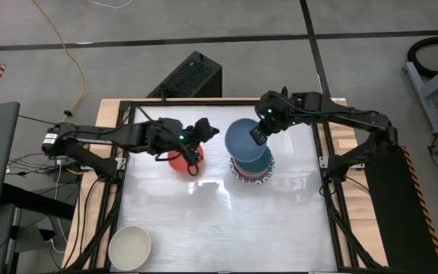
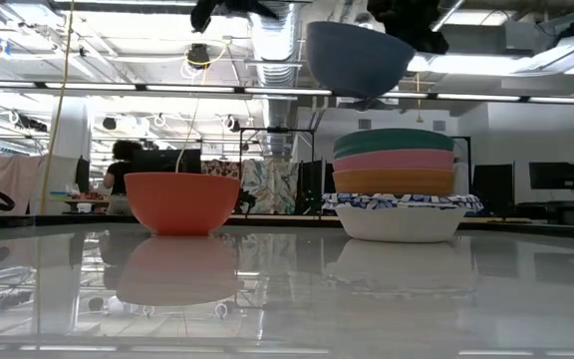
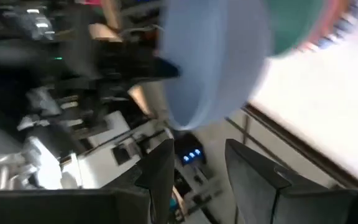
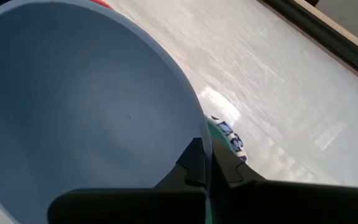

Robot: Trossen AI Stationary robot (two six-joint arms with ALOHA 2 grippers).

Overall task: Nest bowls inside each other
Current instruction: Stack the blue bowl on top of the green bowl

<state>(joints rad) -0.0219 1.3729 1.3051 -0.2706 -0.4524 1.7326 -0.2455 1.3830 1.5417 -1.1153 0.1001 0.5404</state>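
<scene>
Right, my right hand (image 1: 258, 135) pinches the blue bowl (image 1: 246, 140) by its rim above the stack (image 1: 252, 169); I'd centre it over the green bowl (image 2: 394, 142), lower level, then release. Left hand (image 1: 198, 134) half-open, empty.

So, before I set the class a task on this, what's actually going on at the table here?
The robot is nesting bowls. The right claw is shut on the rim of a blue bowl, holding it in the air above a stack with a dark green bowl on top, then pink, orange and blue-patterned white ones. The left claw hovers open and empty above a red bowl sitting alone. A cream bowl waits at the table's near left corner.
</scene>
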